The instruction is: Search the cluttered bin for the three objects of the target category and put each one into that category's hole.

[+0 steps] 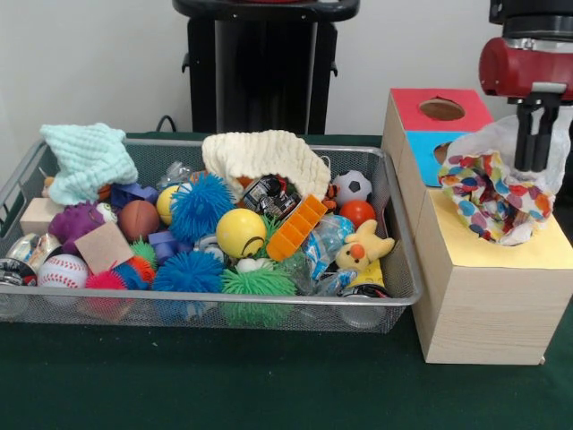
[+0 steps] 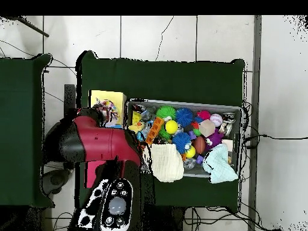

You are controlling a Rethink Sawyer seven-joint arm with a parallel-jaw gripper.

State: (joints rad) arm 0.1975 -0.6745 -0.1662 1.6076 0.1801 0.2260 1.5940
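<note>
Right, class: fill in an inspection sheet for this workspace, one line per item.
Surface: dark green table.
Job's things: polka-dot bag bunched on the yellow-topped box, covering its hole; wire bin full.
Clutter: mint cloth, cream cloth, spiky balls, baseball, plush duck; red-topped box and blue-topped box behind.
Grippers: gripper down in the bag; grip state unclear.
Cables: black cables on the floor.
Surroundings: pale wall, tiled floor.

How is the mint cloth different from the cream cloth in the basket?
The mint cloth is pale green and sits bunched on the basket's corner; the cream cloth is off-white, looks larger, and drapes in an arch over the toys and the far rim. Both are knitted.
</note>
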